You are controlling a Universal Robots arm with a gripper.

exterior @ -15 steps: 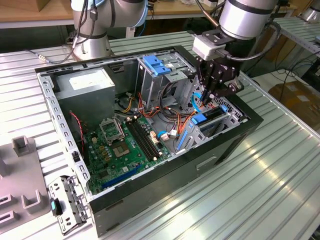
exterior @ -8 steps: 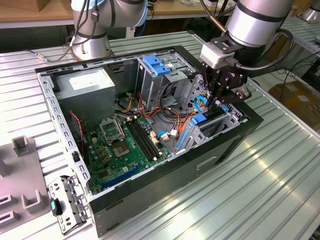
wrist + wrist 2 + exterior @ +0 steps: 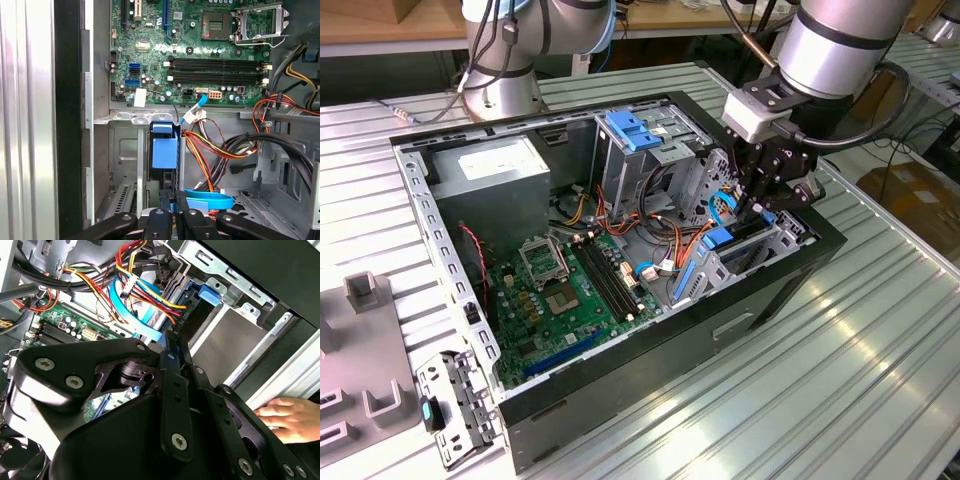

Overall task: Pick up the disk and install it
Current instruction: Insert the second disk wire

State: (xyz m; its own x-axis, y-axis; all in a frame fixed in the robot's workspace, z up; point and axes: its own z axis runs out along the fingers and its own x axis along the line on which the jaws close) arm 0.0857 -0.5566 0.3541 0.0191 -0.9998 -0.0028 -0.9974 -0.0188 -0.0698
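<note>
Disk point(image 3: 164, 150) stands on edge in the case's point(image 3: 650, 340) drive bay, hand point(image 3: 172, 202) clenched on its end.

A silver robot arm reaches down from above into the open computer case point(image 3: 620, 250), near the case's corner at the exterior view's right. Its black gripper point(image 3: 761, 203) points downward inside the case, fingers point(image 3: 167, 212) drawn close together. In the second wrist view, a person's hand point(image 3: 292, 417) rests against the case's outer edge.
</note>
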